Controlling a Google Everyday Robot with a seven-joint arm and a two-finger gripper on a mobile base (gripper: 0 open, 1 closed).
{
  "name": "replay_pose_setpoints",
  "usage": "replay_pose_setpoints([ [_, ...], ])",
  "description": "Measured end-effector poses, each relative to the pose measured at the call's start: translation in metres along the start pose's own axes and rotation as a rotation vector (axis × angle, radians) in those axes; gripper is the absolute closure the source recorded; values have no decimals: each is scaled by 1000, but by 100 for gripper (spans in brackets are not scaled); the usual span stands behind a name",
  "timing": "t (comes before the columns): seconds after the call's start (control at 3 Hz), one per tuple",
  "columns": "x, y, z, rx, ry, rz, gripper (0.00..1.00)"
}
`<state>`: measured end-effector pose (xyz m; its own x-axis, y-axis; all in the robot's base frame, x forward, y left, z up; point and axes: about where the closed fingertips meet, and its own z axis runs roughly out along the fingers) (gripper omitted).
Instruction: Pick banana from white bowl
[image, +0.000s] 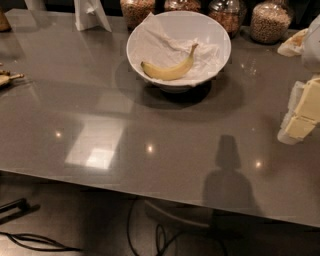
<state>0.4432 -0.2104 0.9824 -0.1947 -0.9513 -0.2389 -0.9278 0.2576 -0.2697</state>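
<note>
The banana (169, 70) is yellow and curved. It lies on crumpled white paper inside the white bowl (141, 35), with its stem tip pointing up and to the right. The bowl stands at the back middle of the grey table (100, 115). My gripper (301, 114) shows as cream-coloured parts at the right edge of the camera view, above the table. It is well to the right of the bowl and nearer the front, and it touches neither bowl nor banana.
Several glass jars of grains (270, 21) stand in a row behind the bowl. A white stand (90, 14) is at the back left. A small object (7, 78) lies at the left edge. Cables (150, 235) lie on the floor under the table's front edge.
</note>
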Motion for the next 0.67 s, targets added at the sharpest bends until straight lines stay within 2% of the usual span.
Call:
replay_pose_setpoints([
  [0.33, -39, -18, -7, 42, -131, -94, 0],
  [0.67, -65, -28, -13, 65, -216, -160, 0],
])
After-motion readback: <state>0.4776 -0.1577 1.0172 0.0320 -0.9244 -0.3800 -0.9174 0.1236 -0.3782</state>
